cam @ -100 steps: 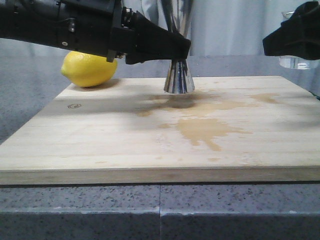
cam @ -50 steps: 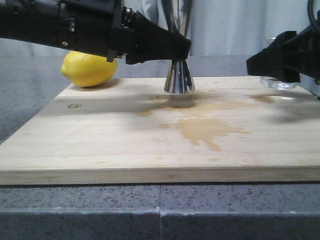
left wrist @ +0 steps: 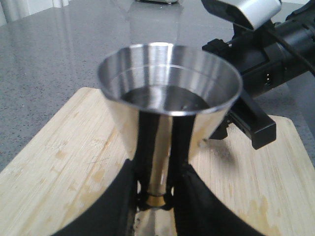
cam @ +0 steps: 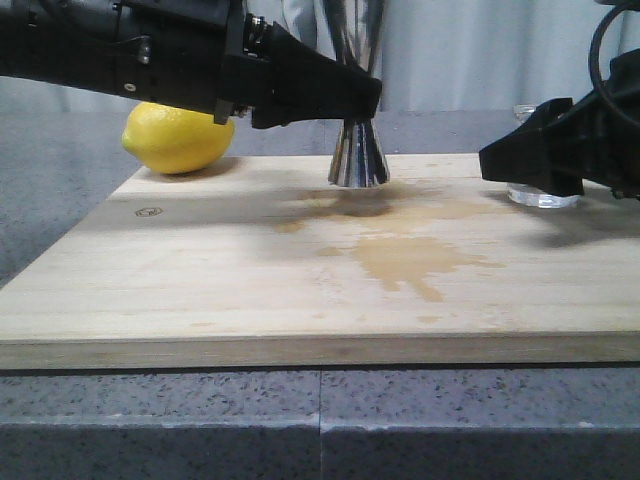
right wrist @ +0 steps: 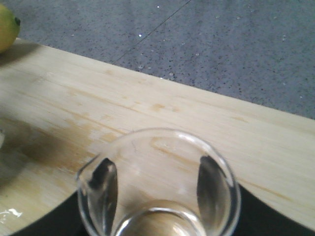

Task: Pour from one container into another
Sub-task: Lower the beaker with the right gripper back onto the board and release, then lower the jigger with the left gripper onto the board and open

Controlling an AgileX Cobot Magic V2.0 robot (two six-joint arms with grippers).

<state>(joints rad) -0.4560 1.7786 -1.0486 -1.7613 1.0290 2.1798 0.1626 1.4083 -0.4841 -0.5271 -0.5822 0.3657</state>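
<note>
Right gripper (cam: 500, 160) lowered beaker (cam: 543, 194) onto board (cam: 200, 280); arm level.

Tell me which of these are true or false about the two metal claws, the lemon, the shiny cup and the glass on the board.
1. The left gripper is closed around the steel jigger at its narrow waist. True.
2. The lemon lies in the middle of the board's stain. False: it rests at the far left corner of the wooden board, away from the stain.
3. The glass beaker stands on the board, between the right gripper fingers. True.
4. The jigger's upper cup is dry. False: the left wrist view shows liquid in it.
</note>
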